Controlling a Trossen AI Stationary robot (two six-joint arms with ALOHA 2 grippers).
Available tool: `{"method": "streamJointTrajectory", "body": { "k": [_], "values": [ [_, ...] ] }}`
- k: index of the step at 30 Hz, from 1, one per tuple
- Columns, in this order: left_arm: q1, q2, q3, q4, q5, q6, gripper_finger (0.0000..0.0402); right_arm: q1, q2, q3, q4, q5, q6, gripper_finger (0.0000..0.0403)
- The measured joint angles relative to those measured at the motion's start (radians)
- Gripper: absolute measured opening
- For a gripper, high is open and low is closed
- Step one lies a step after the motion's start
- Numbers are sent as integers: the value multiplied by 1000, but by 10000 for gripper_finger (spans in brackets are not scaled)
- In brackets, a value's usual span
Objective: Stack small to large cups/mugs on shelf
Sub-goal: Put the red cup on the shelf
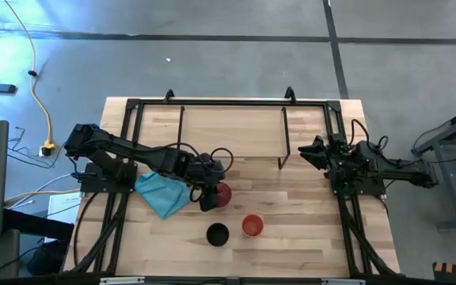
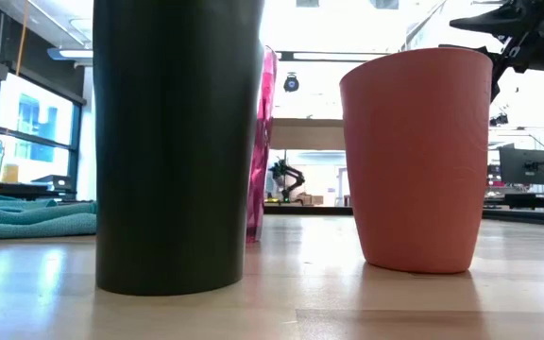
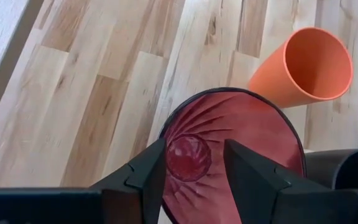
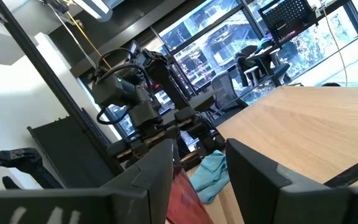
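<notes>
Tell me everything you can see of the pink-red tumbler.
The pink-red tumbler is tall, translucent and handleless, with ribs fanning out inside. It stands upright on the table, mouth up, beside the teal cloth and behind the black cup. The left gripper is right over its open mouth, fingers apart; contact is unclear.

Overhead straight down; low level, close behind black cup (image 2: 178, 142)

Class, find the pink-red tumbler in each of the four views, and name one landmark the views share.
High view: pink-red tumbler at table centre, under the left gripper.
Low view: a pink sliver behind the black cup.
Left wrist view: its open mouth below the fingers.
Right wrist view: red patch, partly hidden.
Shared landmark: the wooden table.
</notes>
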State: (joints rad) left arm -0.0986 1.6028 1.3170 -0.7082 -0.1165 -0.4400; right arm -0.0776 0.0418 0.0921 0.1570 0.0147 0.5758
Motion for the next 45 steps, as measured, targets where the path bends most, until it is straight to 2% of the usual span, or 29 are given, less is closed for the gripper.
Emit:
{"method": "streamJointTrajectory", "body": {
  "k": [6,11,18,23,31,39,42,45],
  "values": [
    [0,-7,45,-24,-11,16,149,0,0,0,-1,0,0,142],
    [0,-8,101,-138,-78,56,149,0,0,0,-3,0,0,142],
    [0,1,101,-290,-86,58,149,0,0,0,-3,0,0,142],
    [1,2,100,-261,-70,43,149,0,0,0,-3,0,0,142],
    [1,2,30,-138,13,10,149,0,0,0,-3,0,0,142],
    [1,2,-29,-99,-7,-40,148,0,0,0,-3,0,0,142],
    [1,2,-37,-101,-11,-60,120,0,0,-1,-3,0,0,142],
    [1,2,-37,-98,-36,-70,45,0,0,-1,-3,0,0,142]
  ]
}}
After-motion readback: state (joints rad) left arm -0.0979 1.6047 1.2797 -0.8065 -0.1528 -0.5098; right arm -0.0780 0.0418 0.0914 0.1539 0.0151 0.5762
